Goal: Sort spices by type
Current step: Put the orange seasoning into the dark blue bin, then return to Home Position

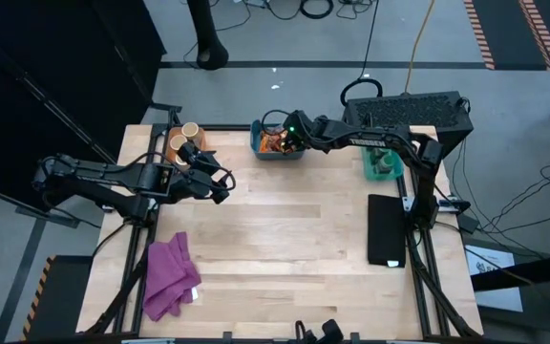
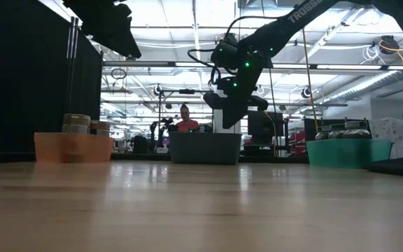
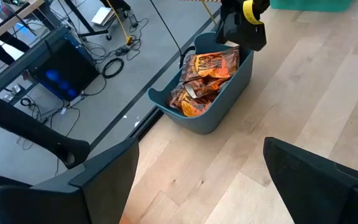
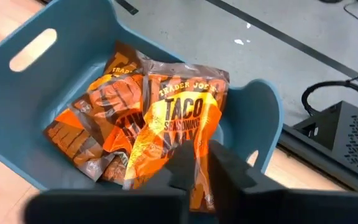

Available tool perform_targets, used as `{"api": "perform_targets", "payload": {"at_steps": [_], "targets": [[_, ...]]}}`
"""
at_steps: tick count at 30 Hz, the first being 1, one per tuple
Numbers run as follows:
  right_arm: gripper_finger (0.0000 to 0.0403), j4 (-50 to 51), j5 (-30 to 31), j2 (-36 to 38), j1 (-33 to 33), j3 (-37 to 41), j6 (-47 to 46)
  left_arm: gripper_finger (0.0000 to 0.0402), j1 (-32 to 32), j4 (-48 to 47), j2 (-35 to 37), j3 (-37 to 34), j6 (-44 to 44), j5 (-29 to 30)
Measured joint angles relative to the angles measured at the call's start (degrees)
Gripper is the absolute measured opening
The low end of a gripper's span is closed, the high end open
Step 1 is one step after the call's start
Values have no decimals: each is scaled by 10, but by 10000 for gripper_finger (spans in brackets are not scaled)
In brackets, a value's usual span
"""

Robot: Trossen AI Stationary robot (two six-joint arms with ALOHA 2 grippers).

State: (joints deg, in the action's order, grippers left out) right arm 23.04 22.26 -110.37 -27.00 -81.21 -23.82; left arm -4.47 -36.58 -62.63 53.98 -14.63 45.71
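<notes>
Purple cloth (image 1: pixel 171 277): crumpled at the near left corner of the wooden table (image 1: pixel 285 239).

Black flat pad (image 1: pixel 387 229): lying along the right side of the table, nearer than the bins.

Left gripper (image 1: pixel 220 182): raised over the left part of the table, just in front of the orange bin (image 1: pixel 200 142); fingers (image 3: pixel 104 174) spread wide, nothing between them.

Orange bin: far left edge of the table; holds tan jars with cream tops (image 1: pixel 184 137), standing upright.

Blue bin (image 4: pixel 253 112): middle of the far edge; holds the orange-and-dark printed packets (image 4: pixel 135 124), piled loosely, top one reading taco seasoning.

Right gripper (image 4: pixel 197 171): directly over the blue bin, just above the packets; fingers pressed close together. Possibly nipping the edge of the top packet; hard to tell from the wrist view.

Teal bin (image 1: pixel 384 165): far right, mostly under the right arm; holds dark-green jars (image 2: pixel 345 130), lids showing above the rim in the low view.

Person (image 2: pixel 185 120): seated in the room beyond the table.
</notes>
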Motion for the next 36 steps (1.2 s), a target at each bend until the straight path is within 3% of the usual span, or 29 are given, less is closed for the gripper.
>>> {"api": "perform_targets", "payload": {"at_steps": [2, 25, 31, 36], "targets": [[7, -10, -2, 0, -2, 0, 9, 349, 0, 0, 0, 0, 0, 0], [1, -2, -49, -31, -5, 0, 18, 349, 0, 0, 0, 0, 0, 0], [0, 29, -45, 23, 44, 0, 97, 349, 0, 0, 0, 0, 0, 0], [0, -18, -43, 84, 117, 34, 183, 349, 0, 1, 0, 0, 0, -1]]}}
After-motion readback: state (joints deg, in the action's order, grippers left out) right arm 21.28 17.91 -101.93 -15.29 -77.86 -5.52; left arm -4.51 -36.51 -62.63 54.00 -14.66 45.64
